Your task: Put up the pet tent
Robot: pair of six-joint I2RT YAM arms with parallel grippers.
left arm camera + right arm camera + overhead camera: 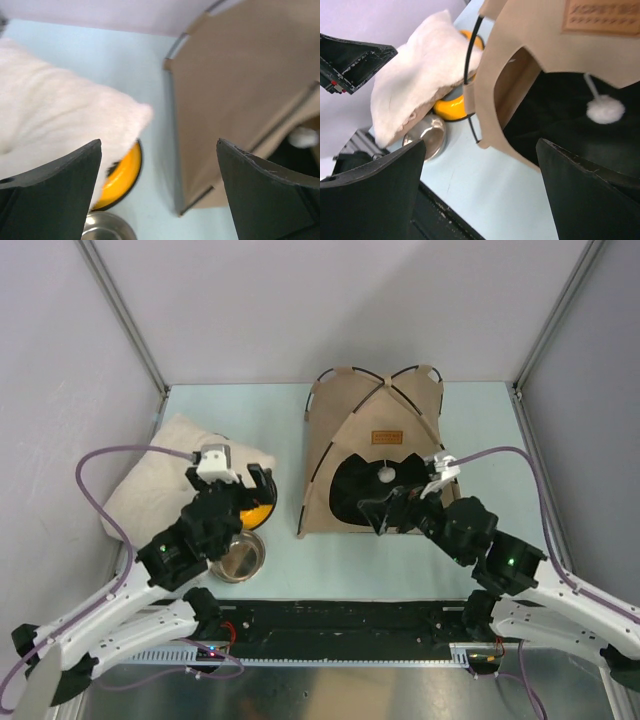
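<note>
On the far half of a pale blue table, right of centre, the pet tent stands upright with its arched doorway facing two robot arms. Thin black poles bow along its tan fabric edges and cross at the top. A small brown label sits above the doorway, and a white pom-pom hangs in the dark opening below it.

The right gripper hovers just in front of the doorway, its jaws spread wide and holding nothing. From the right wrist camera the tent's front panel fills the upper frame, with the pom-pom dangling on its cord inside the opening above the dark right-hand finger.

The left gripper hangs to the left of the tent, over the near corner of a cream pillow. Its jaws are likewise wide apart and empty. The left wrist camera shows the tent's side wall to the right, apart from the fingers, with bare table between it and the pillow.

The pillow lies at the table's left edge, one corner resting over a yellow bowl holder. A steel bowl sits beside the holder's near end, close to the arms' bases. Pillow and holder lie beside the tent, not touching it.
</note>
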